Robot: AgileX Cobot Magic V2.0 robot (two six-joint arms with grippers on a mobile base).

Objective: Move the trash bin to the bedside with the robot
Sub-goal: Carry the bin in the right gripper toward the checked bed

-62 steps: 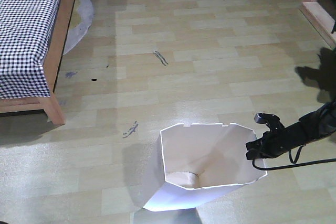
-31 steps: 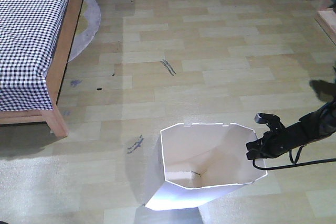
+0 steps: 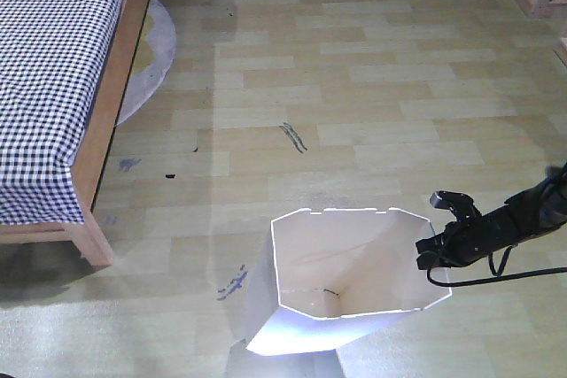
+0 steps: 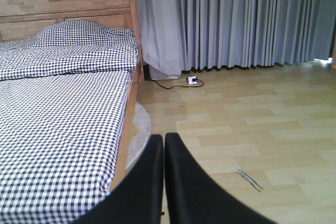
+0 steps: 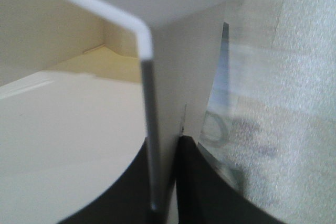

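While the small black right claw (image 3: 438, 250) is clamped on one thin edge of the white thin-walled plastic trash bin (image 3: 354, 258), at the 3 o'clock side of its angular octagonal rim, we judge that hold to be the weak point. From the right wrist view, the bin wall (image 5: 173, 77) runs down between the two dark fingers of that claw (image 5: 163, 195), and only a narrow strip of plastic is pinched.

The trash bin sits at 6 o'clock in the front view. It is well apart from the light-brown wooden-framed bed with black-and-white checked bedding (image 3: 53, 86), which lies at 9 to 10 o'clock. We cannot tell whether the bin's base rests on the pale wood-pattern floor (image 3: 372, 112) or hangs just clear of it.

If the base drags, we expect the soft wall to flex, and the rim could slip out of the fingers. A one-sided pull could also swing or tip the bin. The black cable (image 3: 505, 276) looping just beside the rim might catch on a notch. The round grey rug (image 3: 151, 50) at 10 o'clock, beside the bed frame, could snag the bin's bottom edge near the goal.

The left claw (image 4: 164, 182) has its fingers pressed together on nothing and gives no second support.
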